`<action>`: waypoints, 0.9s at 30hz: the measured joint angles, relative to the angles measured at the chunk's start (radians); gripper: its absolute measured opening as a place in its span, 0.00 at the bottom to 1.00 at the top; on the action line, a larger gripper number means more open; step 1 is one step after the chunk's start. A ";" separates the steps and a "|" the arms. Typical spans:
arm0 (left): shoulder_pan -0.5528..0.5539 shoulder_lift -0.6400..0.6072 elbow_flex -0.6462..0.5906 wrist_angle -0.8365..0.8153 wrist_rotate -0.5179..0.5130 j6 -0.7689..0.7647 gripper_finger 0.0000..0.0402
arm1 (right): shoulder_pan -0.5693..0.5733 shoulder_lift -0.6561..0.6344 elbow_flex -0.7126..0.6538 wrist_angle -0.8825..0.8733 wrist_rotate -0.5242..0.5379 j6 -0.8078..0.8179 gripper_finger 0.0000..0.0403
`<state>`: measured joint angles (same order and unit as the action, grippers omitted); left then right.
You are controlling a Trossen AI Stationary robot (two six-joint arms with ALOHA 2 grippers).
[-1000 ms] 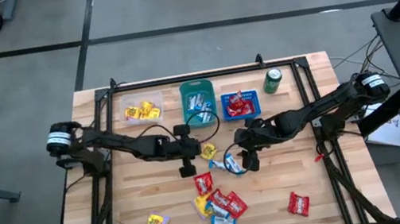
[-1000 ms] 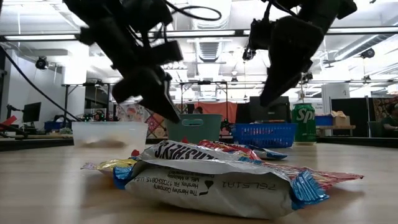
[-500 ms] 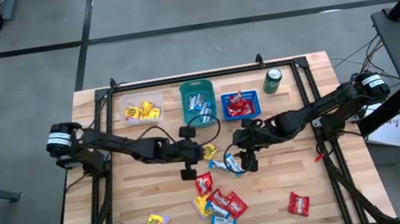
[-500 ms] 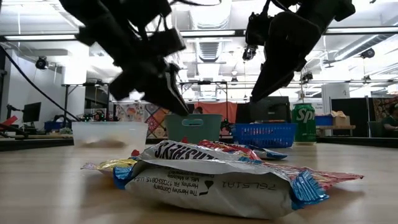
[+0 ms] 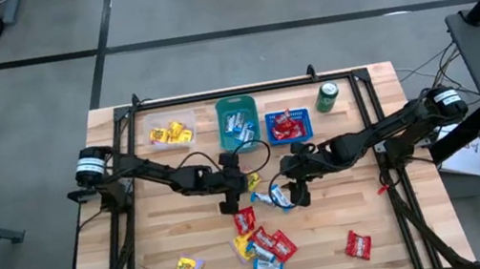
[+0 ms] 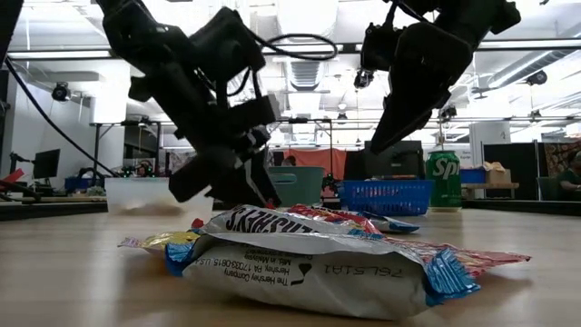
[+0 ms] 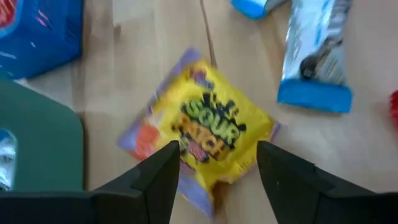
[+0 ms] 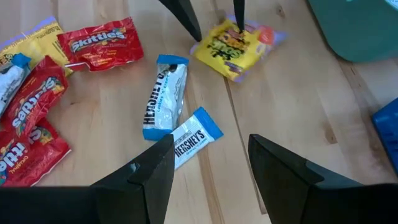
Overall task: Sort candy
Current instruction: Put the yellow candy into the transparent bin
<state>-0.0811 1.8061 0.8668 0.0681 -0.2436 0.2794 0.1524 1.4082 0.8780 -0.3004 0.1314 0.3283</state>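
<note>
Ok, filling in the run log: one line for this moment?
left gripper: open, straddling yellow Sour Patch candy | right gripper: open, above Hershey's candies | table: candies unsorted

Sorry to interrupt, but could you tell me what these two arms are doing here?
They are sorting candy into three bins at the table's far side. The left pincer is open over a yellow Sour Patch pack lying on the wood, not yet gripping it. The right pincer hovers open above two Hershey's bars. More candy lies loose nearer the front.
</note>
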 joint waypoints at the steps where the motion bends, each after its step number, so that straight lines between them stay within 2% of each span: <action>1: 0.003 0.006 -0.001 -0.002 0.000 0.000 0.49 | 0.000 0.000 0.000 0.000 0.000 0.000 0.49; 5: 0.006 0.027 -0.003 0.003 0.006 -0.001 0.46 | 0.000 0.000 0.000 0.002 0.000 0.000 0.49; 9: 0.007 0.045 -0.003 0.004 0.025 -0.010 0.39 | 0.000 0.000 0.000 0.003 0.000 -0.006 0.49; 13: 0.005 0.046 -0.003 0.000 0.030 -0.011 0.26 | 0.000 0.000 0.000 0.003 0.000 -0.006 0.49; 18: 0.005 0.042 -0.003 -0.005 0.041 -0.011 0.04 | 0.000 0.000 0.000 0.003 0.000 -0.006 0.49; 27: 0.001 -0.024 -0.009 -0.074 0.043 -0.038 0.01 | 0.000 0.000 0.000 0.004 0.000 -0.006 0.49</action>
<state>-0.0801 1.7816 0.8574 -0.0055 -0.2002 0.2409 0.1520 1.4082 0.8780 -0.2962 0.1314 0.3218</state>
